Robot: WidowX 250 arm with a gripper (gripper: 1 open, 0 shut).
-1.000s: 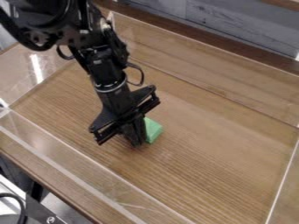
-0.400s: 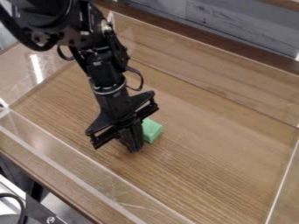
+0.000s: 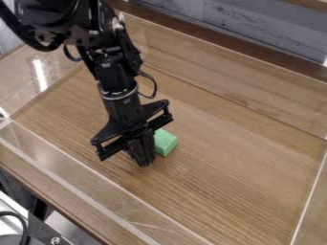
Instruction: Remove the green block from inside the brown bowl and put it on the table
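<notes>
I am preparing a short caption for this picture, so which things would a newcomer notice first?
The big black robot arm catches the eye first, reaching down from the upper left. Then the bright green block stands out, right beside the arm's lower end on the brown wooden table.

The robot arm (image 3: 109, 72) is black throughout, with bulky, rounded segments at the upper left of the frame and a slimmer section below. Small pale spots resembling screw heads or highlights dot its surfaces. A thin dark cable (image 3: 155, 84) forms a loop along its side. The gripper (image 3: 138, 151), left of centre, is likewise black, with angular, branching parts.
</notes>
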